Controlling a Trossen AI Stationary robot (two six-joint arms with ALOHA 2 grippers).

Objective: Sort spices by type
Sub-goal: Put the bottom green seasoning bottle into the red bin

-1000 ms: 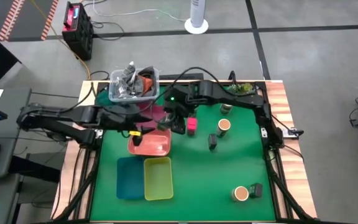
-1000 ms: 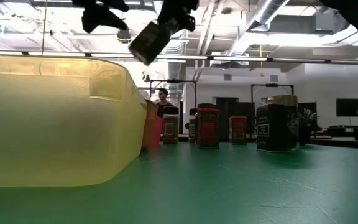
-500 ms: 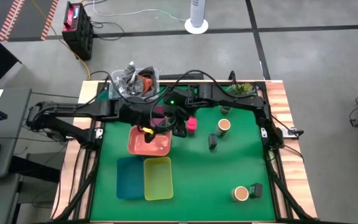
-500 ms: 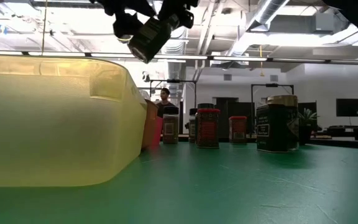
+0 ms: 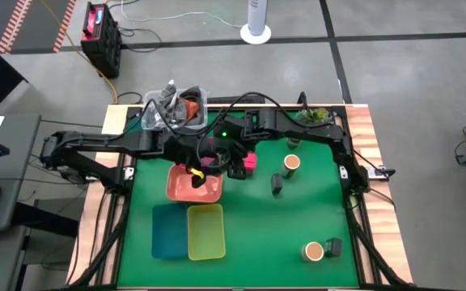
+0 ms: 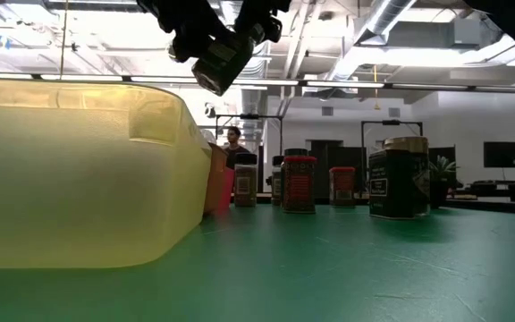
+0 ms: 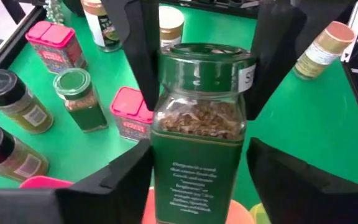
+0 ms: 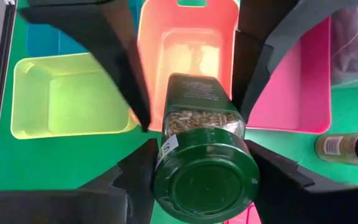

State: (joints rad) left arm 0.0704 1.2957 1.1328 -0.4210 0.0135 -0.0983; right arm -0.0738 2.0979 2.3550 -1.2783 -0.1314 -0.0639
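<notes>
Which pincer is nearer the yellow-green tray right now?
Left, narrowly. The left pincer hangs over the salmon tray, which borders the yellow-green tray. The right pincer, gripping the green-lidded spice jar, sits slightly farther off, past the salmon tray's far corner.

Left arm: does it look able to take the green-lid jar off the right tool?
Probably yes: the left tool straddles the green-lid jar at its base, while the right tool grips it near the lid.

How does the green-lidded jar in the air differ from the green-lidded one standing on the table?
The held jar hangs in the right gripper over the salmon tray; the standing jar rests upright on the table. The held jar holds pale flakes, the standing jar reddish-brown spice. Both have green lids.
</notes>
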